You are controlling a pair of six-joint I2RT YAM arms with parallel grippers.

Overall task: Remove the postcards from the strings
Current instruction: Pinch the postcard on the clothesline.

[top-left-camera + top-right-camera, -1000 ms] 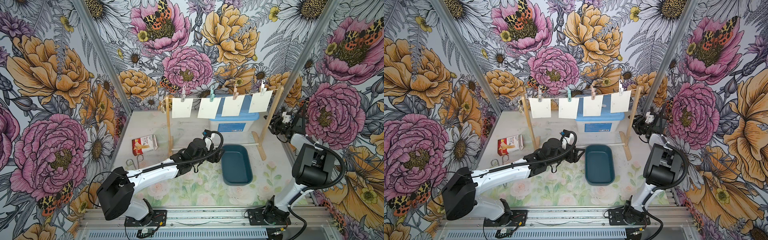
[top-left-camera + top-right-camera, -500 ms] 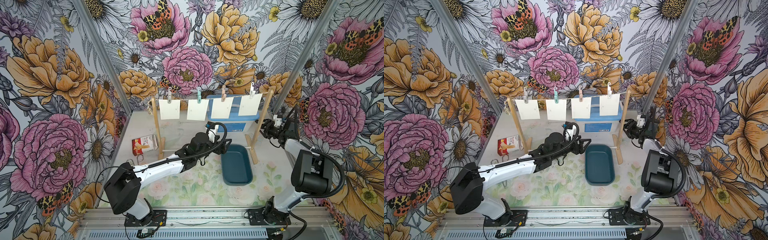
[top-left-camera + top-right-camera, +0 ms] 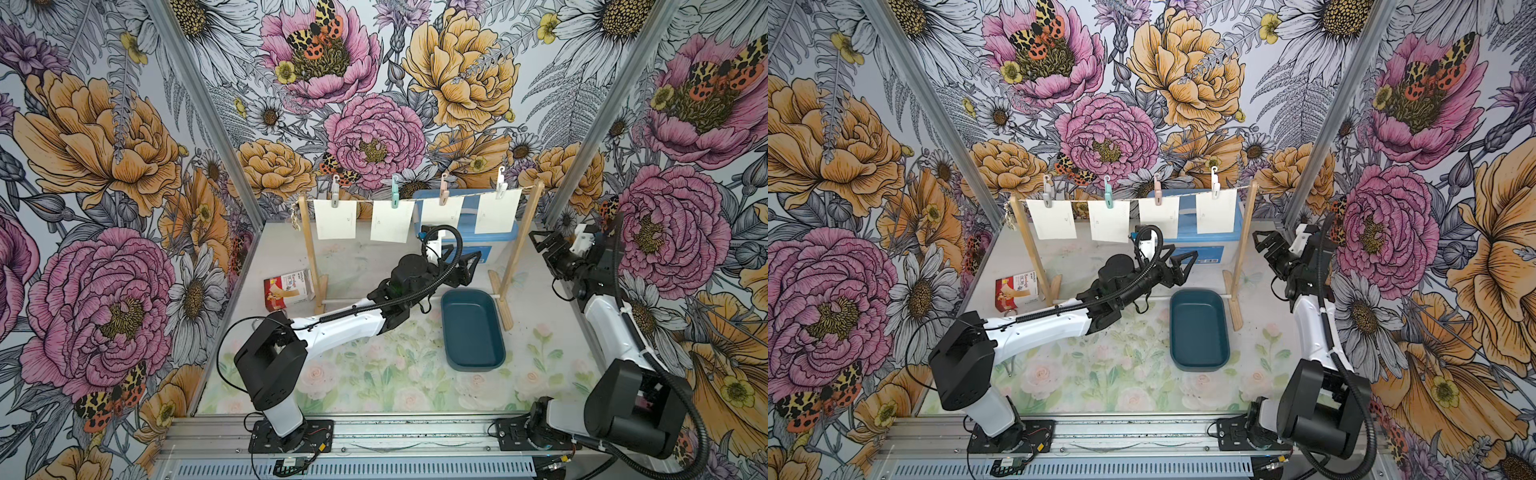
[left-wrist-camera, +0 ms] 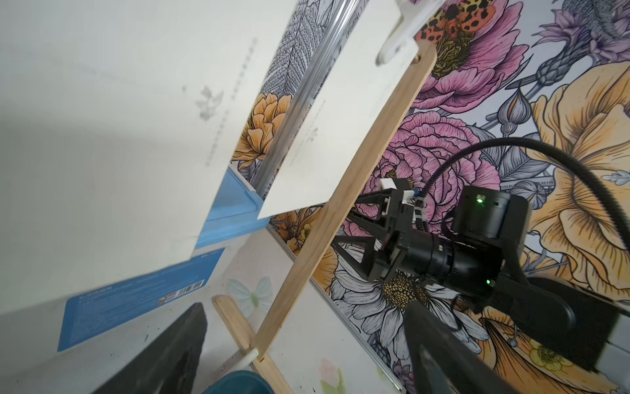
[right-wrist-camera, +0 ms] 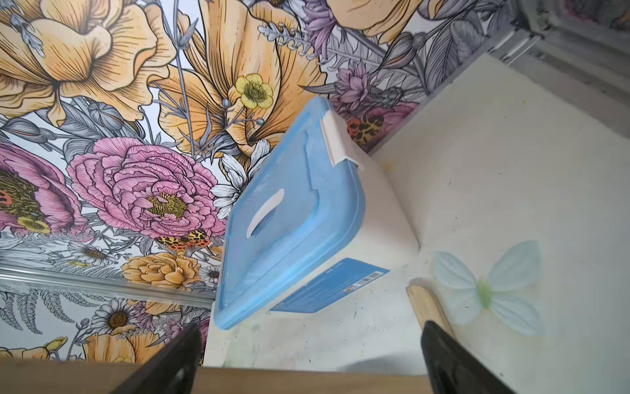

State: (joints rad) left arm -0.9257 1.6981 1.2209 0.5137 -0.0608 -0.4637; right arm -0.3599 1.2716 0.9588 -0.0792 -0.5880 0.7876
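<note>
Our left gripper [image 3: 459, 258] has its jaws spread wide and nothing between them. In the left wrist view its black fingers [image 4: 163, 354] stand far apart. It hangs above the table [image 3: 361, 257], just behind the teal tray [image 3: 471, 328] and in front of the blue-lidded box [image 5: 293, 211]. It sits under the third card [image 3: 449, 212], whose lower edge is partly hidden by the wrist and its cable. Our right gripper [image 3: 544, 245] is also spread wide and empty, with its fingers [image 5: 453, 361] well apart in the right wrist view. It sits just outside the right post [image 3: 521, 237], and that post runs across the near edge of the right wrist view. We cannot tell whether gripper and post touch. Farther out, all four postcards [image 3: 336, 219] hang side by side from the strings [image 3: 365, 202], a single beige twine stretched between the right post and the left post [image 3: 311, 249]. Each card is pinned at its top edge by one of the clothespins [image 3: 335, 191], which run grey, teal, pink and white from left to right in both top views. The card under the white pin hangs nearest the right post. A small red carton [image 3: 289, 286] lies on the table beside the foot of the left post.
</note>
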